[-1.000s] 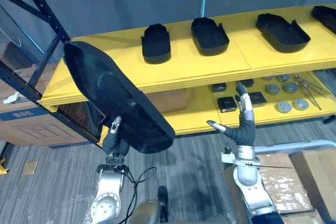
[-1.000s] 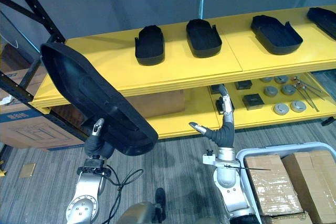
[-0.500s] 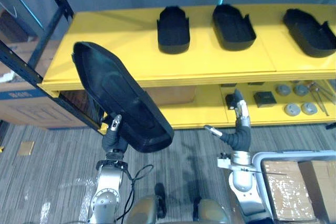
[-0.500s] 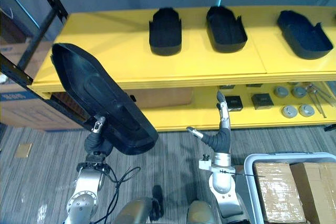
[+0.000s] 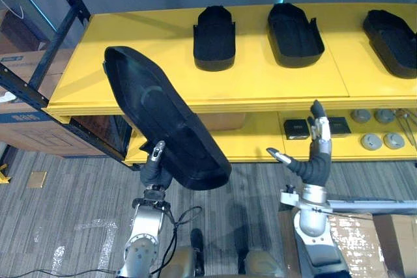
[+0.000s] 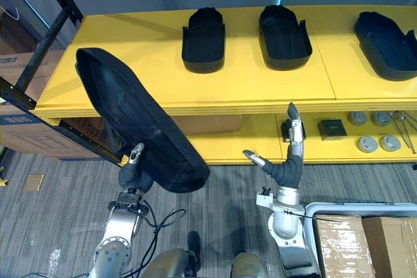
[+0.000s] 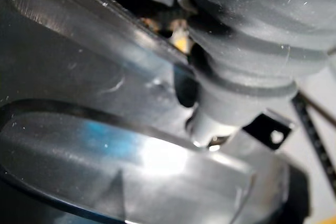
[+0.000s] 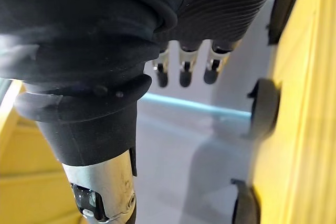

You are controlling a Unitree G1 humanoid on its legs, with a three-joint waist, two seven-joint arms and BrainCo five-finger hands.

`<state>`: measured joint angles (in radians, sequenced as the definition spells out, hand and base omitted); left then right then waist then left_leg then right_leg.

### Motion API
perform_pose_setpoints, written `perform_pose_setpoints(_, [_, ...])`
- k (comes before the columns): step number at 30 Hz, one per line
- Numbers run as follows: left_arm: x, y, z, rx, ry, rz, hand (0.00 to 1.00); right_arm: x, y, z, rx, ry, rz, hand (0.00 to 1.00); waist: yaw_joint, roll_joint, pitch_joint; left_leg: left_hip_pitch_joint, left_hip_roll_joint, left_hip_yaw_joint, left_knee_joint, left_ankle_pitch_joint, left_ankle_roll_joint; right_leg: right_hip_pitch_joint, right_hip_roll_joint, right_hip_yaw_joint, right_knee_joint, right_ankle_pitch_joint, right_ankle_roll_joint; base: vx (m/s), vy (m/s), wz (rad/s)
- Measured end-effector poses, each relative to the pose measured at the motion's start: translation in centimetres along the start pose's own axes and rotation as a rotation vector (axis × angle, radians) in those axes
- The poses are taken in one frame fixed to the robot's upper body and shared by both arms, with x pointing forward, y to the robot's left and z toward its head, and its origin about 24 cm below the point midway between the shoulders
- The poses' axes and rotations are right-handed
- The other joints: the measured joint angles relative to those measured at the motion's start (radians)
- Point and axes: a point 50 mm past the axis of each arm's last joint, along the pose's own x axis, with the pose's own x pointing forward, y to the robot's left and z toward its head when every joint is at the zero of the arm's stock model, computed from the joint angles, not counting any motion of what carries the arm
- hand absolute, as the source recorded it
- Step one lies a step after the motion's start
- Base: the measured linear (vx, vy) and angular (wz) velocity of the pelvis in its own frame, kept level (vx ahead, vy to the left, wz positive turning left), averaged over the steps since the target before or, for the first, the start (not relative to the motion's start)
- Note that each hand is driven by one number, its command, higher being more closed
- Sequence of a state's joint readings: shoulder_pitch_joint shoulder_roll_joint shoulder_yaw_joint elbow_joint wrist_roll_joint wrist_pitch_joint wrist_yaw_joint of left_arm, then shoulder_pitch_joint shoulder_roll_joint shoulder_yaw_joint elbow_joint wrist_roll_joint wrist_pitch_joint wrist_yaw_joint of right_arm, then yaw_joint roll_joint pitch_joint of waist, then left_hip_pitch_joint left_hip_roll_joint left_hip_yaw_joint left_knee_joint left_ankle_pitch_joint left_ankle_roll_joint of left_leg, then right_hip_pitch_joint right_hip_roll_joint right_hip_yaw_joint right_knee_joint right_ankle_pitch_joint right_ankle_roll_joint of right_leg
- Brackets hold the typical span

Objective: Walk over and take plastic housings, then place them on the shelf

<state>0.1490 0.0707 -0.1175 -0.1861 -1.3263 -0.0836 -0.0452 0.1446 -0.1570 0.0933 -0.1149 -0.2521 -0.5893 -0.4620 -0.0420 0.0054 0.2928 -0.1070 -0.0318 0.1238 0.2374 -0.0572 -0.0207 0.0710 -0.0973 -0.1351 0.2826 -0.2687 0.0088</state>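
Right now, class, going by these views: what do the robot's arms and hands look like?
Both arms are silver-grey metal with rounded joints. The left hand and right hand have slim silver fingers with dark tips and a separate thumb. A dark ribbed cover wraps each wrist and hand back.

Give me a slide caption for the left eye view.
The left hand holds a large black plastic housing, tilted, before the yellow shelf; the right hand is open.

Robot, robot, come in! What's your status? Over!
Left robot hand clamped on big black housing, held up before top shelf. Right robot hand open, empty. Three housings already there; space at its left end.
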Motion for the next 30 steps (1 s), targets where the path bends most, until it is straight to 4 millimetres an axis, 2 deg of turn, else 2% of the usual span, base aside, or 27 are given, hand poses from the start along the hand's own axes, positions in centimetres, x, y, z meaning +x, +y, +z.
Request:
perform_pose_setpoints(1, [0.0,0.1,0.1,0.0,-0.006,0.006,1.0,-0.1,0.1,0.0,0.005,0.006,-0.001,0.0,0.003,0.003,0.002,-0.053,0.005,0.023,0.122,-0.015,-0.005,0.006,-0.009,0.0,0.01,-0.018,0.005,-0.03,0.02,0.05])
perform_pose_setpoints(2, [-0.1,0.5,0.3,-0.001,-0.014,0.024,1.0,-0.2,0.1,0.0,0.006,0.009,0.001,0.0,0.003,0.019,0.012,-0.095,0.026,0.041,0.26,-0.02,0.0,0.034,-0.006,-0.001,0.015,-0.02,0.004,-0.01,0.028,-0.04])
perform_pose_setpoints(3, [-0.3,0.8,0.4,-0.003,-0.019,0.036,1.0,-0.2,0.1,0.0,0.005,0.009,0.003,0.0,0.005,0.027,0.016,-0.108,0.038,0.052,0.316,-0.021,-0.001,0.053,-0.009,0.0,0.013,-0.02,0.003,0.01,0.065,-0.27])
perform_pose_setpoints(4, [-0.6,1.3,0.5,-0.01,-0.021,0.064,1.0,-0.3,0.1,0.0,0.002,0.009,0.004,0.0,0.008,0.034,0.016,-0.121,0.063,0.059,0.388,-0.049,0.001,0.083,-0.012,0.0,0.006,-0.021,0.005,0.02,0.093,-0.44])
perform_pose_setpoints(5, [-0.8,1.7,0.4,-0.01,-0.013,0.081,1.0,-0.3,0.0,0.0,0.004,0.007,0.004,0.0,0.01,0.049,0.002,-0.115,0.097,0.062,0.377,-0.08,0.011,0.092,-0.019,0.003,0.009,-0.027,0.006,0.03,0.106,-0.45])
perform_pose_setpoints(6, [-0.8,1.8,0.3,-0.011,-0.01,0.08,1.0,-0.2,0.0,0.0,0.005,0.002,0.001,0.0,0.006,0.049,0.001,-0.109,0.108,0.064,0.347,-0.088,0.013,0.094,-0.03,0.008,0.016,-0.033,0.012,0.05,0.125,-0.26])
perform_pose_setpoints(7, [-0.7,1.7,0.2,-0.013,-0.003,0.075,1.0,-0.1,-0.2,0.0,0.001,-0.003,-0.004,0.0,-0.002,0.044,-0.002,-0.098,0.128,0.063,0.264,-0.086,0.011,0.094,-0.066,0.012,0.038,-0.049,0.022,0.08,0.166,0.0])
perform_pose_setpoints(8, [-0.6,1.7,0.1,-0.02,0.003,0.068,1.0,-0.2,-0.4,0.0,-0.004,-0.003,-0.002,0.0,-0.017,0.032,-0.004,-0.099,0.149,0.052,0.187,-0.069,-0.01,0.089,-0.104,0.018,0.066,-0.066,0.045,0.1,0.186,0.06])
perform_pose_setpoints(10, [-0.6,1.7,-0.3,-0.034,0.018,0.065,1.0,-0.1,-0.5,-0.1,-0.014,-0.006,0.011,0.0,-0.025,0.031,-0.004,-0.099,0.195,0.046,0.118,-0.046,-0.04,0.091,-0.135,0.032,0.085,-0.082,0.071,0.12,0.227,-0.02])
perform_pose_setpoints(11, [-0.7,1.9,-0.4,-0.034,0.031,0.063,1.0,0.0,-0.7,-0.2,-0.021,-0.006,0.015,0.0,-0.026,0.032,-0.004,-0.094,0.221,0.037,0.091,-0.039,-0.051,0.099,-0.152,0.037,0.093,-0.091,0.091,0.2,0.404,-0.29])
perform_pose_setpoints(12, [-0.8,2.3,-0.6,-0.029,0.041,0.069,1.0,0.1,-0.9,-0.4,-0.034,-0.006,0.017,0.0,-0.019,0.032,-0.005,-0.058,0.242,0.016,0.066,-0.033,-0.06,0.114,-0.178,0.066,0.099,-0.109,0.127,0.19,0.395,-0.42])
perform_pose_setpoints(13, [-0.9,2.5,-0.6,-0.028,0.04,0.077,1.0,0.1,-1.0,-0.5,-0.039,-0.008,0.02,0.0,-0.012,0.041,-0.01,-0.042,0.248,0.012,0.069,-0.035,-0.061,0.118,-0.183,0.085,0.098,-0.117,0.145,0.25,0.547,-0.63])
perform_pose_setpoints(14, [-1.1,2.7,-0.5,-0.014,0.039,0.085,1.0,0.2,-1.1,-0.8,-0.047,-0.013,0.029,0.0,-0.001,0.058,-0.023,-0.022,0.24,-0.024,0.082,-0.015,-0.139,0.126,-0.191,0.111,0.096,-0.13,0.183,0.23,0.54,-0.65])
perform_pose_setpoints(15, [-1.1,3.0,0.2,0.019,0.031,0.097,1.0,-0.1,-0.7,-1.5,-0.04,0.028,0.024,0.0,0.001,0.018,-0.037,-0.036,0.194,-0.013,0.165,-0.048,-0.149,0.139,-0.246,0.134,0.084,-0.125,0.197,0.29,0.609,-0.47])
perform_pose_setpoints(16, [-1.1,3.0,0.3,0.035,0.029,0.103,1.0,-0.4,-0.5,-1.8,-0.033,0.051,0.02,0.0,-0.002,0.0,-0.049,-0.051,0.179,-0.008,0.197,-0.076,-0.141,0.141,-0.264,0.137,0.081,-0.099,0.202,0.24,0.476,-0.21])
perform_pose_setpoints(17, [-0.8,2.9,0.8,0.063,0.023,0.106,1.0,-0.9,-0.1,-2.1,-0.02,0.079,0.017,0.0,-0.001,-0.01,-0.056,-0.064,0.174,-0.001,0.23,-0.109,-0.121,0.118,-0.27,0.14,0.104,-0.029,0.181,0.18,0.345,-0.02])
perform_pose_setpoints(18, [-0.7,2.9,1.0,0.071,0.019,0.11,1.0,-1.0,0.2,-2.1,-0.01,0.085,0.017,0.0,0.001,-0.013,-0.057,-0.061,0.176,0.007,0.229,-0.115,-0.112,0.093,-0.269,0.14,0.133,0.009,0.165,0.18,0.397,-0.17])
perform_pose_setpoints(19, [-0.5,2.7,1.3,0.1,0.008,0.115,1.0,-1.0,0.8,-1.9,0.017,0.082,0.008,0.0,0.003,-0.02,-0.06,-0.04,0.178,0.029,0.206,-0.118,-0.105,0.034,-0.27,0.14,0.198,0.096,0.149,0.18,0.371,-0.32])
perform_pose_setpoints(20, [-0.4,2.7,1.8,0.128,-0.006,0.125,1.0,-1.1,1.3,-1.7,0.038,0.082,-0.002,0.0,0.002,-0.024,-0.062,-0.002,0.188,0.049,0.172,-0.115,-0.09,0.007,-0.266,0.141,0.232,0.14,0.171,0.19,0.321,-0.37])
perform_pose_setpoints(21, [-0.4,2.7,2.0,0.148,-0.015,0.134,1.0,-1.2,1.5,-1.6,0.048,0.084,-0.003,0.0,0.001,-0.02,-0.062,0.018,0.192,0.061,0.15,-0.111,-0.084,-0.002,-0.259,0.136,0.227,0.128,0.168,0.2,0.195,-0.35])
perform_pose_setpoints(22, [-0.3,2.5,2.5,0.17,-0.036,0.14,1.0,-1.2,1.9,-1.5,0.063,0.081,0.006,0.0,-0.001,-0.025,-0.073,0.048,0.202,0.083,0.114,-0.105,-0.078,-0.025,-0.226,0.128,0.202,0.101,0.164,0.19,0.156,-0.25])
perform_pose_setpoints(24, [0.0,1.7,2.7,0.2,-0.056,0.125,1.0,-1.1,2.2,-1.2,0.073,0.069,0.013,0.0,-0.001,-0.03,-0.086,0.058,0.209,0.098,0.079,-0.096,-0.078,-0.067,-0.164,0.101,0.113,0.101,0.161,0.14,0.081,-0.16])
perform_pose_setpoints(25, [0.4,1.1,2.9,0.222,-0.068,0.11,1.0,-0.7,2.4,-1.0,0.072,0.048,0.018,0.0,-0.001,-0.031,-0.087,0.05,0.214,0.108,0.074,-0.093,-0.082,-0.102,-0.123,0.098,0.029,0.107,0.158,0.12,-0.007,-0.06])
perform_pose_setpoints(26, [0.8,0.8,2.8,0.236,-0.073,0.109,1.0,-0.4,2.4,-1.0,0.065,0.033,0.025,0.0,-0.01,-0.032,-0.095,0.034,0.212,0.103,0.083,-0.091,-0.087,-0.123,-0.091,0.111,-0.021,0.163,0.155,0.1,-0.038,-0.02])
perform_pose_setpoints(27, [0.9,0.7,2.7,0.242,-0.077,0.118,1.0,-0.4,2.3,-1.0,0.059,0.031,0.031,0.0,-0.016,-0.019,-0.098,0.029,0.215,0.1,0.079,-0.088,-0.093,-0.125,-0.082,0.114,-0.034,0.175,0.153,0.09,-0.034,-0.08])
perform_pose_setpoints(29, [0.9,0.5,2.3,0.268,-0.089,0.126,1.0,-0.1,2.4,-0.8,0.06,0.014,0.037,0.0,-0.019,0.023,-0.099,0.039,0.223,0.108,0.034,-0.074,-0.11,-0.129,-0.059,0.126,-0.065,0.195,0.142,0.1,-0.04,-0.21])
perform_pose_setpoints(30, [1.0,0.3,2.1,0.272,-0.092,0.132,1.0,0.0,2.3,-0.7,0.064,0.011,0.039,0.0,-0.026,0.028,-0.101,0.043,0.223,0.108,0.016,-0.065,-0.113,-0.128,-0.056,0.123,-0.07,0.197,0.139,0.09,-0.069,-0.07])
